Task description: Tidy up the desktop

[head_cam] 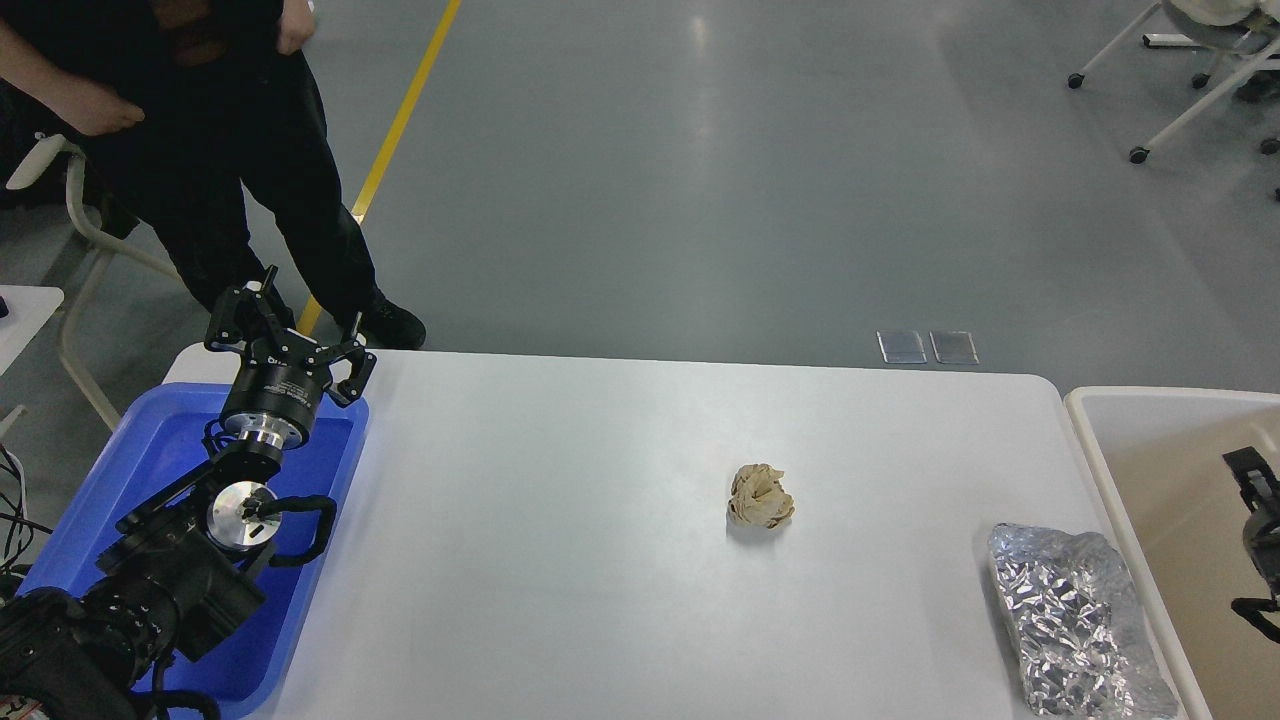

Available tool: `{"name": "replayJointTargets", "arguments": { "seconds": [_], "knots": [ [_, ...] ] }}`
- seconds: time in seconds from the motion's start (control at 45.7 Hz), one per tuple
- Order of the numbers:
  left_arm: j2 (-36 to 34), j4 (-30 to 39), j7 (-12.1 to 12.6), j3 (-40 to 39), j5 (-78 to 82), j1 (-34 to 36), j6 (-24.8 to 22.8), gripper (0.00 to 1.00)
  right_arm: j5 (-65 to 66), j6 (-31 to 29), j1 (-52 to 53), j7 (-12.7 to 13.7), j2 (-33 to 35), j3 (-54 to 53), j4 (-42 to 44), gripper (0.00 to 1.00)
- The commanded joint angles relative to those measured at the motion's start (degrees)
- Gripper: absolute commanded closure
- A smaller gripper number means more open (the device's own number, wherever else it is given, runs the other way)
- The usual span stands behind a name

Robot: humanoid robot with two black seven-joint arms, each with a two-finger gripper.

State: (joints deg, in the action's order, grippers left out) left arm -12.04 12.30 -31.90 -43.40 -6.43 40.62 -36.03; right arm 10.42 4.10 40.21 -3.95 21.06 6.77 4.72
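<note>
Smooth white desktop (560, 560) bears a crumpled tan paper wad (760, 497) and crinkled foil (1075, 620); left gripper (290, 320) spread wide, empty; right gripper's (1262, 545) state unclear

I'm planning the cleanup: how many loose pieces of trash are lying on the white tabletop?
2: a crumpled brown paper ball near the middle of the desktop, and a crumpled foil wrapper at its right edge beside the beige tub.

Even, bright overhead light, no hard shadows. Soft vertical glare streaks on the grey floor (700, 150) at the far side. White bench (560, 520) near clipping, little surface texture. Paper ball (761, 497) casts only a faint contact shadow. Foil (1075, 620) at near right shows speckled highlights. Focus sharp throughout, slight softness at corners.
</note>
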Motion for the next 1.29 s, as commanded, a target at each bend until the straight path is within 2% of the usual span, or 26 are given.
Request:
{"name": "replayJointTargets", "arguments": {
  "seconds": [0.0,0.131,0.284,0.416,0.569,0.809,0.918,1.05,1.093,1.268],
  "knots": [
    [0.0,0.0,0.0,-0.02,0.01,-0.01,0.0,0.0,-0.13,-2.52,5.66,0.0,4.33,-1.41,-0.24,0.01],
    [0.0,0.0,0.0,0.07,0.01,-0.01,0.0,0.0,-1.98,-5.77,10.06,0.0,10.39,-8.51,-3.13,0.01],
    [0.0,0.0,0.0,-0.02,0.01,0.07,0.0,0.0,-2.24,-6.39,15.95,0.0,19.62,-21.26,-13.58,0.01],
    [0.0,0.0,0.0,-0.02,0.01,0.07,0.0,0.0,-2.24,-7.18,19.99,-0.18,26.74,-26.54,-22.19,0.01],
    [0.0,0.0,0.0,0.07,0.01,-0.01,0.0,0.0,-1.1,-7.7,20.44,-0.26,31.23,-33.66,-31.78,0.01],
    [0.0,0.0,0.0,0.07,0.01,-0.01,0.0,0.0,-0.92,-10.52,17.98,-0.62,32.64,-47.27,-42.42,0.01],
    [0.0,0.0,0.0,0.07,0.01,-0.01,0.0,0.0,-0.92,-10.52,13.33,-0.62,31.59,-56.85,-48.13,0.01],
    [0.0,0.0,0.0,0.07,0.01,-0.01,0.0,0.0,-0.92,-10.52,8.66,-0.79,27.9,-63.45,-53.67,0.01],
    [0.0,0.0,0.0,0.07,0.01,-0.01,0.0,0.0,-0.84,-10.52,7.08,-1.58,26.06,-64.77,-53.76,0.01],
    [0.0,0.0,0.09,0.07,0.01,-0.01,0.0,0.0,-0.22,-10.6,-1.53,-11.59,17.1,-67.59,-53.68,0.01]
  ]
}}
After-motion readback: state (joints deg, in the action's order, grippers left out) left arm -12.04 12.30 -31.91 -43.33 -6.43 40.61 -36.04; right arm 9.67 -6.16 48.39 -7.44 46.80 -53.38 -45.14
